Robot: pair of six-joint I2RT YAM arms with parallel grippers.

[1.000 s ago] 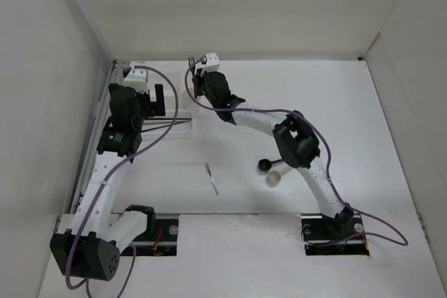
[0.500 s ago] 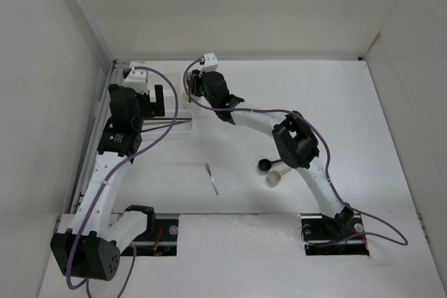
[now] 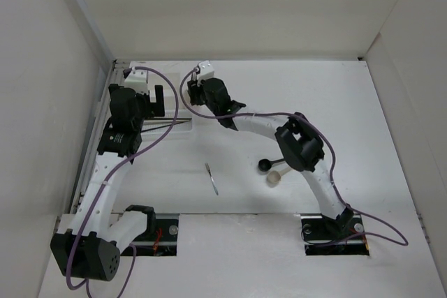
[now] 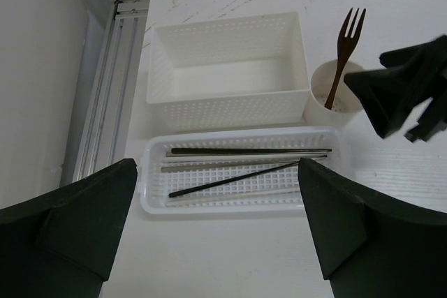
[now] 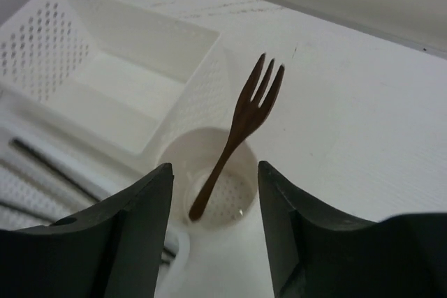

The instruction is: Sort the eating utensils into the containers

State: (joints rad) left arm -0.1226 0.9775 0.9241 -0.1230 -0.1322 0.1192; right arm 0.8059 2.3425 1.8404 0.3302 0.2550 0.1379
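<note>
A brown fork (image 5: 244, 127) stands leaning in the short round cup (image 5: 174, 153), tines up. My right gripper (image 5: 213, 172) hangs just above the cup, open, its fingers apart from the fork on either side. The left wrist view shows the same fork (image 4: 343, 47) and cup (image 4: 316, 115), with several chopsticks (image 4: 244, 151) lying in the slotted tray (image 4: 150, 193). My left gripper (image 4: 216, 228) is open over the table in front of the tray and holds nothing. A small grey fork (image 3: 211, 179), a black spoon (image 3: 269, 165) and a beige spoon (image 3: 274, 179) lie on the table.
A white perforated box (image 4: 230, 109) stands behind the tray, beside the cup, with nothing in it. The enclosure's left wall and its rail (image 4: 105, 102) run close to the box and tray. The right gripper (image 4: 405, 92) hangs dark next to the cup.
My right gripper was closed and is now opening around the brown fork, which stands on its own in the cup. The left arm has not moved.
</note>
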